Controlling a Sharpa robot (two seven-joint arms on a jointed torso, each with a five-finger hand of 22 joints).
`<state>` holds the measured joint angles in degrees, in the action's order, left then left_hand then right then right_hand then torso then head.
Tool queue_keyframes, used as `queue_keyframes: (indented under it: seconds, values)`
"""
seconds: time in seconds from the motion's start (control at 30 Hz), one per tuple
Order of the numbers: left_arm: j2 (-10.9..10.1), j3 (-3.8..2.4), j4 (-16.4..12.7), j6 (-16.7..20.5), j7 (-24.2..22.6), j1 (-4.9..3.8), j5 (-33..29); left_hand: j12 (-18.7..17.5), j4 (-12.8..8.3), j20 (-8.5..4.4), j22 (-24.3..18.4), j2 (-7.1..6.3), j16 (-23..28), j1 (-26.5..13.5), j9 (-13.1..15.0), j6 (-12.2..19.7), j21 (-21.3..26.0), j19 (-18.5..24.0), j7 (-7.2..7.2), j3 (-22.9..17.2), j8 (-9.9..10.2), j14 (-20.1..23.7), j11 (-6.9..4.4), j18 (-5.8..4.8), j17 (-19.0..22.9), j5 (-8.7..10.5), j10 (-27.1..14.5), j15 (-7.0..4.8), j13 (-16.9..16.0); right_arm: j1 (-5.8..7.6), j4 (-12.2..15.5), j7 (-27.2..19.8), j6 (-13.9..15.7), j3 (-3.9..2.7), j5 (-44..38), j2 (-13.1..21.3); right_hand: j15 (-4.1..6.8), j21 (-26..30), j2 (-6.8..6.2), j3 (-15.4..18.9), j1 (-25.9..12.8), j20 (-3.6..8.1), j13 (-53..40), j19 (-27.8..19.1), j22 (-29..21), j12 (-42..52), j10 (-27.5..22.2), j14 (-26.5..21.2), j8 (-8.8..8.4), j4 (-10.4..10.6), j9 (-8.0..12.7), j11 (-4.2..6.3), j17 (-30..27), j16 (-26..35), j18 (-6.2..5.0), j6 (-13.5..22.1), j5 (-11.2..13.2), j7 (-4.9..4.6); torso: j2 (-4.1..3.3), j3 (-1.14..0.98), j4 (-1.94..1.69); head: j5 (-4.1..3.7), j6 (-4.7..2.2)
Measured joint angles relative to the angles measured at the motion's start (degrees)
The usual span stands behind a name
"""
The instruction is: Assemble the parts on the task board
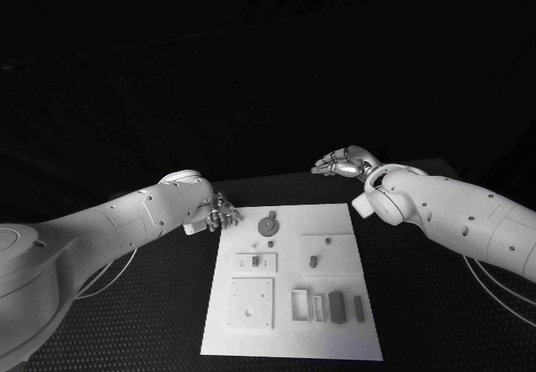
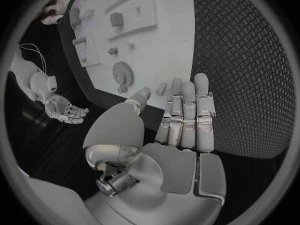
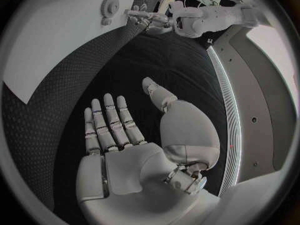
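Note:
The white task board [image 1: 293, 325] lies in the middle of the black table. On it a round gear [image 1: 269, 225] sits near the far edge, a small block [image 1: 255, 261] and a peg [image 1: 315, 260] sit mid-board, and oblong pieces [image 1: 338, 308] stand at the near right. My left hand [image 1: 224, 213] hovers at the board's far left corner, fingers partly bent and close together, holding nothing. The left wrist view shows its fingers [image 2: 187, 112] and thumb around another small block at the board's edge, beside the gear [image 2: 123, 74]. My right hand [image 1: 344, 163] is off the board beyond its far right corner, its palm [image 3: 119, 135] bare.
Raised white plates [image 1: 252, 302] take up the board's near left. Thin cables hang beside both arms, left [image 1: 106, 275] and right [image 1: 492, 283]. The table's far edge [image 1: 280, 180] runs just behind the left hand and short of the right, with bare black mat [image 1: 435, 310] on either side of the board.

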<state>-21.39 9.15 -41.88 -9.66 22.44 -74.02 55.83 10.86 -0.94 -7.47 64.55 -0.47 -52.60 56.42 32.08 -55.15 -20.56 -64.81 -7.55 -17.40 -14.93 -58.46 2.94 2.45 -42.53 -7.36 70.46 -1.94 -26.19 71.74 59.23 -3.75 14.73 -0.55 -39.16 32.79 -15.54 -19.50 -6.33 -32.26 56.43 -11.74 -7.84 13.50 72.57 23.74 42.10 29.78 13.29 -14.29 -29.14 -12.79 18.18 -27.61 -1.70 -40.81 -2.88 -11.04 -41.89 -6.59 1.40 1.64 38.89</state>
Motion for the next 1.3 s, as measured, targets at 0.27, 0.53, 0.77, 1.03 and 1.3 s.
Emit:
queue_keyframes:
  seconds: [0.27, 0.53, 0.77, 1.03, 1.3]
  values:
    - [0.19, 0.00, 0.02, 0.02, -0.09, 0.01, -0.13, 0.00, -1.34, 0.01, 0.06, 0.50, 0.25, 1.66, -0.30, 0.02, 0.21, 0.00, 0.02, -1.03, 0.00, 0.00, 0.00, 0.00, -0.30, 0.00, 0.00, 0.00, -0.06, 0.00, 0.00, 0.00, 0.00, 0.00, 0.00, -0.03, -0.15, 0.00, 0.00, 0.00, 0.00, 0.00, 0.00, 0.00, 0.01, 0.00, 0.00, -0.16, 0.00, 0.00, 0.00, 0.00, 0.00, 0.00, 0.00, 0.00, 0.00, 0.00, 0.00, 0.02, -0.01, -0.02, 0.04]
    - [0.42, 0.01, 0.28, 0.06, -0.10, 0.02, -0.16, 0.00, -1.37, 0.02, 0.06, 0.50, 0.25, 1.66, -0.30, 0.04, 0.21, 0.00, 0.04, -1.05, 0.00, 0.00, -0.01, 0.00, -0.31, 0.00, 0.01, 0.00, -0.05, 0.00, 0.02, 0.01, 0.00, 0.00, -0.01, -0.03, -0.14, 0.00, 0.00, 0.00, 0.00, 0.00, 0.05, 0.00, 0.06, 0.00, 0.00, -0.16, 0.20, 0.00, 0.05, 0.00, -0.05, 0.00, 0.00, 0.00, 0.00, 0.00, -0.01, 0.04, -0.01, -0.01, 0.15]
    - [0.45, 0.01, 0.40, 0.11, -0.10, 0.04, -0.14, 0.00, -1.59, 0.03, 0.05, 0.82, 0.25, 1.98, -0.36, 0.10, 0.42, 0.01, 0.10, -1.28, -0.22, 0.00, -0.01, 0.00, -0.36, 0.00, 0.01, 0.00, -0.09, 0.00, 0.02, 0.03, -0.03, 0.00, -0.01, -0.02, -0.14, 0.00, 0.00, 0.00, 0.00, 0.00, 0.11, 0.00, 0.06, 0.00, 0.00, -0.16, 0.19, 0.00, 0.04, 0.00, -0.05, 0.00, 0.00, 0.00, 0.00, 0.00, -0.02, 0.04, -0.01, -0.09, 0.19]
    - [0.51, 0.01, 0.58, 0.11, -0.12, 0.11, -0.14, 0.00, -3.79, -0.01, 0.43, 2.54, 0.25, 3.09, -0.50, -0.31, 0.42, -0.04, 0.03, -1.70, -0.84, 0.00, 0.09, 0.00, -0.87, 0.00, 0.33, 0.00, -0.25, 0.00, 0.01, 0.04, -0.05, 0.00, -0.01, -0.03, -0.13, 0.00, 0.00, 0.00, 0.00, 0.00, 0.10, 0.00, 0.11, 0.00, 0.00, -0.15, 0.19, 0.00, 0.04, 0.00, -0.05, 0.00, 0.00, 0.00, 0.00, 0.00, -0.02, 0.04, -0.01, -0.13, 0.25]
    - [0.51, 0.00, 1.25, 0.05, -0.14, 0.11, -0.32, 0.00, -6.68, -0.21, 0.89, 3.84, 0.47, 4.18, -0.73, -1.75, 0.42, -0.43, 0.30, -3.20, -1.54, -0.40, -0.09, 0.02, -1.37, -0.42, 1.33, -0.23, -0.47, 0.00, 0.00, 0.05, -0.07, 0.00, -0.01, -0.01, -0.13, 0.00, 0.00, 0.16, 0.00, 0.00, 0.16, 0.00, 0.12, 0.00, 0.00, -0.14, 0.19, 0.16, 0.09, 0.00, -0.05, 0.00, 0.00, 0.00, 0.00, 0.00, -0.02, 0.04, -0.01, -0.13, 0.39]
